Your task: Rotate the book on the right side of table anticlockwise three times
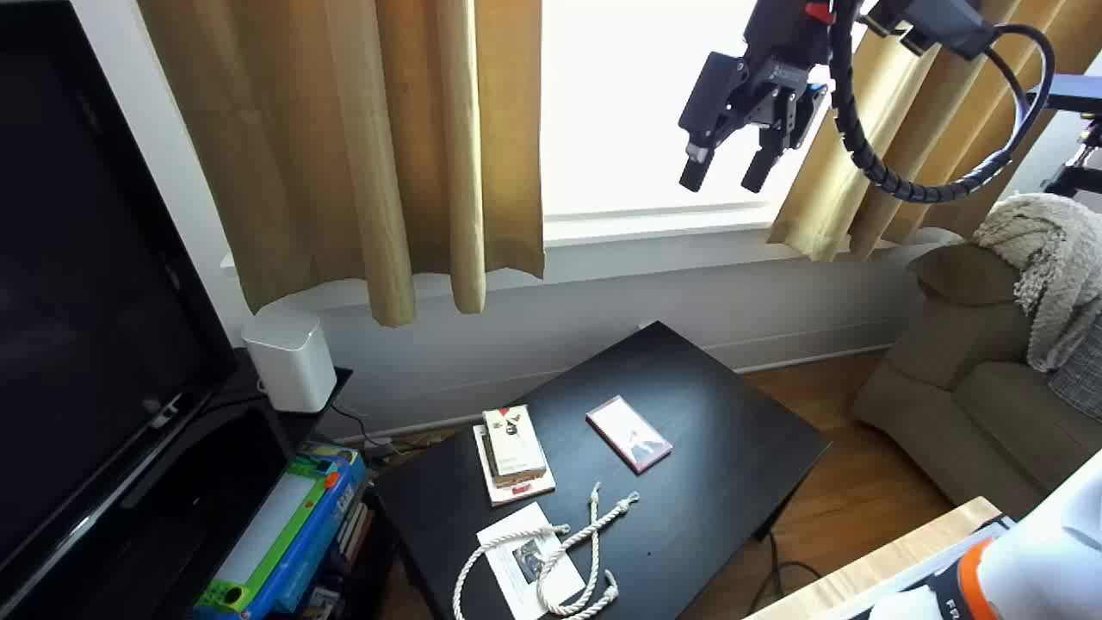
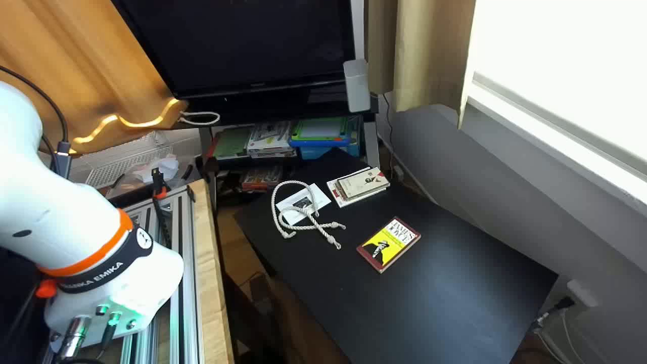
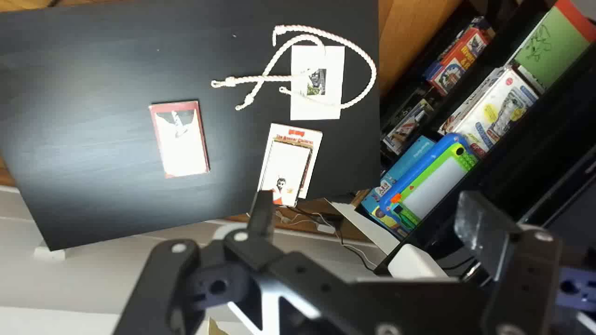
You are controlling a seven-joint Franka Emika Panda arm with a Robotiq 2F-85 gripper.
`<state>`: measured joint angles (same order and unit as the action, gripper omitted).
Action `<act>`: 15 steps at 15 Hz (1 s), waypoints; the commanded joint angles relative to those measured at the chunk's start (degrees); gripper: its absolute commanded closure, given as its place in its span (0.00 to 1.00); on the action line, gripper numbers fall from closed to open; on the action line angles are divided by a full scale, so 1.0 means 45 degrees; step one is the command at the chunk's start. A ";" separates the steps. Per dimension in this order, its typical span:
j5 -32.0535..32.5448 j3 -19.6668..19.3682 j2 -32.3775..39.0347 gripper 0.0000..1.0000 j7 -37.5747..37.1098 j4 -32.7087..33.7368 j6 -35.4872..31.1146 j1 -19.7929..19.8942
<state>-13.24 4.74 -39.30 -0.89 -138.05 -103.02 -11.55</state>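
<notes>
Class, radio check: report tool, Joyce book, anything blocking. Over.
Tool open, empty, raised. Joyce book flat on table, ungripped. Nothing on it; rope lies apart.

exterior view: down across table [image 1: 732,439] toward window [image 1: 628,112] | exterior view: down past near arm [image 2: 65,212] toward television [image 2: 242,45] | wrist view: down past close gripper [image 3: 368,211] | sharing table
</notes>
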 commanded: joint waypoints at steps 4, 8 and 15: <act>-0.0102 0.0154 0.0001 0.00 0.0102 0.0053 0.0067 0.0216; -0.0102 0.0154 0.0001 0.00 0.0102 0.0054 0.0067 0.0216; -0.0613 -0.1067 0.2250 0.00 0.1131 0.0156 0.0075 0.0745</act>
<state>-13.43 3.13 -36.27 -0.49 -138.18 -102.98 -9.09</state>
